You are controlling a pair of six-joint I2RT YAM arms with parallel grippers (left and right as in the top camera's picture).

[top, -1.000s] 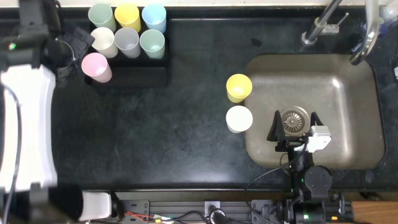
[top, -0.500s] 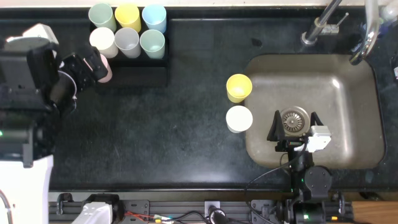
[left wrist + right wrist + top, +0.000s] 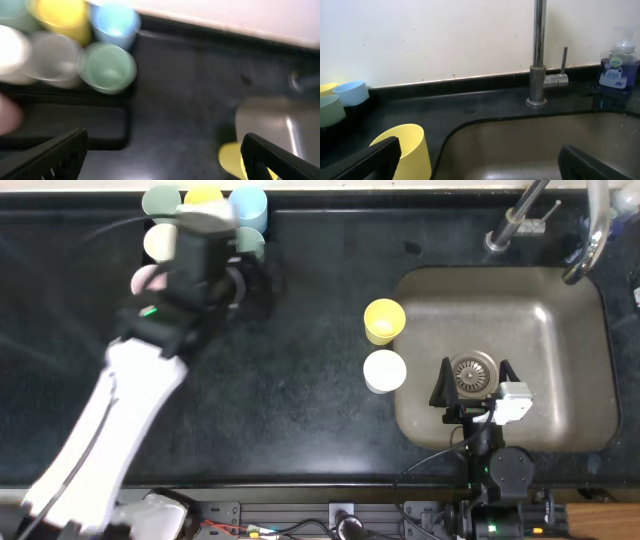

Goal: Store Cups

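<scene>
By the sink, on the desk (image 3: 300, 410): yellow cup (image 3: 384, 320) and white cup (image 3: 384, 371), both upright with mouths up, just beside the sink (image 3: 560, 290) rim. White one is nearer the arm bases. These look like the ones left to store.
Tray (image 3: 75, 120): far left corner of the desk. Tray cups (image 3: 107, 67) stand packed in two rows along its back.
Pink cup (image 3: 146, 279): at the tray's left edge, partly under the left arm. Can't tell if it sits fully on the tray.
Left gripper (image 3: 165, 135): over the tray's front, fingers apart, nothing between them.
Right gripper (image 3: 479, 147): over the sink near the drain, fingers apart, nothing held.
Key relation: loose cups lie well to the right of the left gripper, toward the sink. From the right gripper they are just to the left, with the yellow cup's wall close by its left finger in the right wrist view.
Nearer arm: right, clearly. Left is nearer the tray.
Axis: cups are vertical, so my guess is a side grasp across the wall or a pinch on the rim.
Progress: most cups stored, two outstanding.
Risk: the two cups stand close together, so a finger going for one could knock the other.
</scene>
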